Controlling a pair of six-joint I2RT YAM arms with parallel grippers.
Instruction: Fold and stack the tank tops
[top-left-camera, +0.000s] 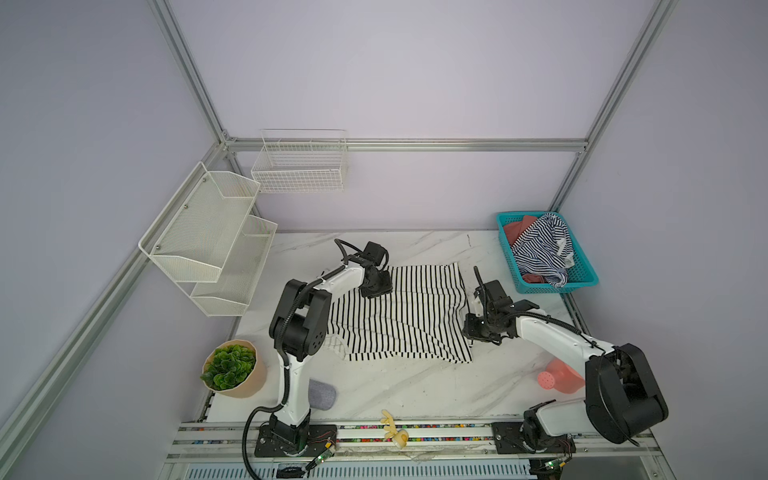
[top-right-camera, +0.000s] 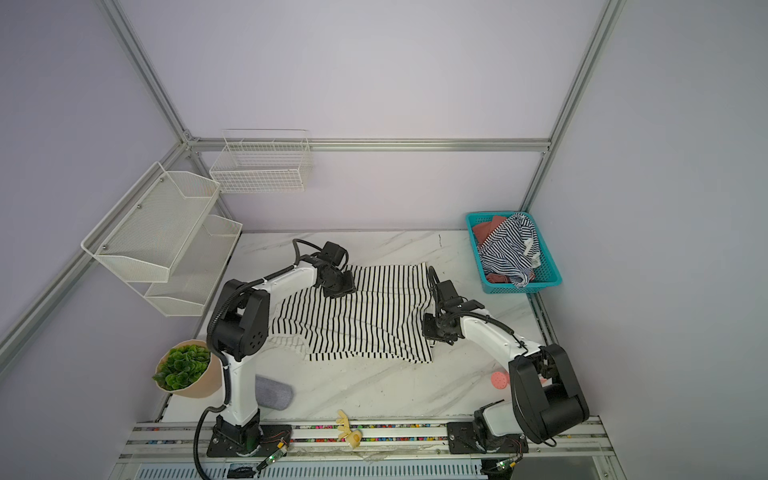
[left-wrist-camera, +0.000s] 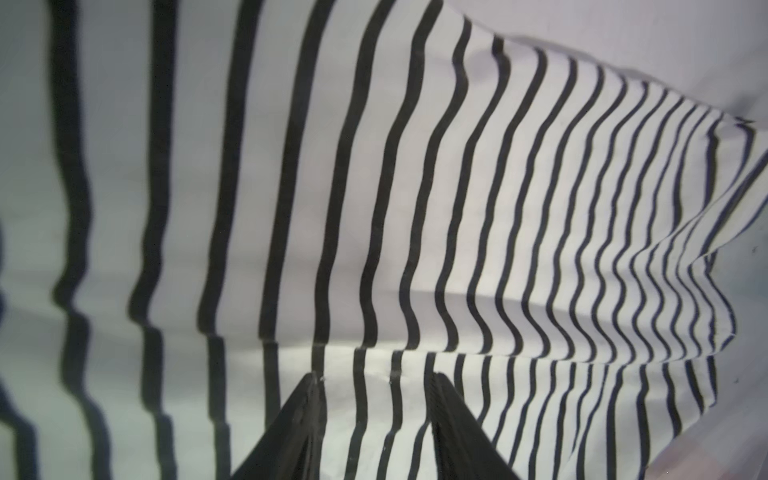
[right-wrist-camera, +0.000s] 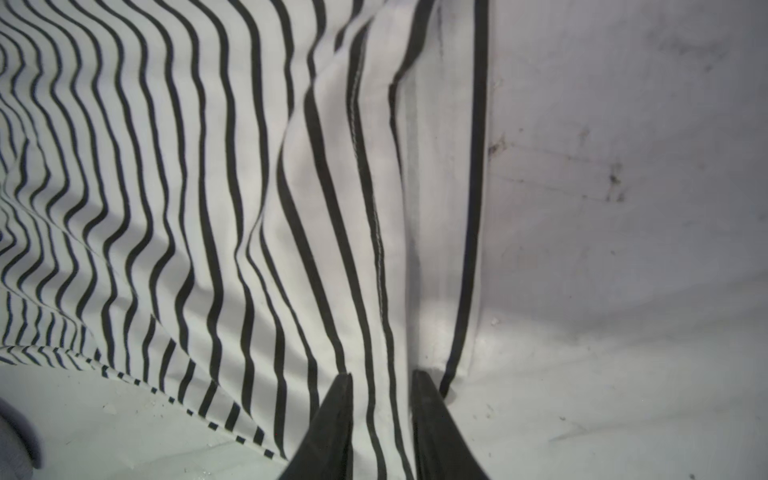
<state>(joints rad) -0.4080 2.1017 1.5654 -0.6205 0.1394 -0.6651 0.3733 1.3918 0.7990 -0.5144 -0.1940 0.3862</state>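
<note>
Now white tank top (top-left-camera: 399, 316) spread on worktop (top-left-camera: 415, 390), long axis left-right; right jaws narrow astride hem (right-wrist-camera: 376, 232), grip unclear; left jaws part-open, far edge.

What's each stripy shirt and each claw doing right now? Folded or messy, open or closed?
White tank top: spread on the table, wrinkled, not neatly folded.
Navy tank top: crumpled in the teal basket, unfolded.
Left claw: open, over the white tank top.
Right claw: at the white tank top's edge, jaws a little apart; grip unclear.
</note>
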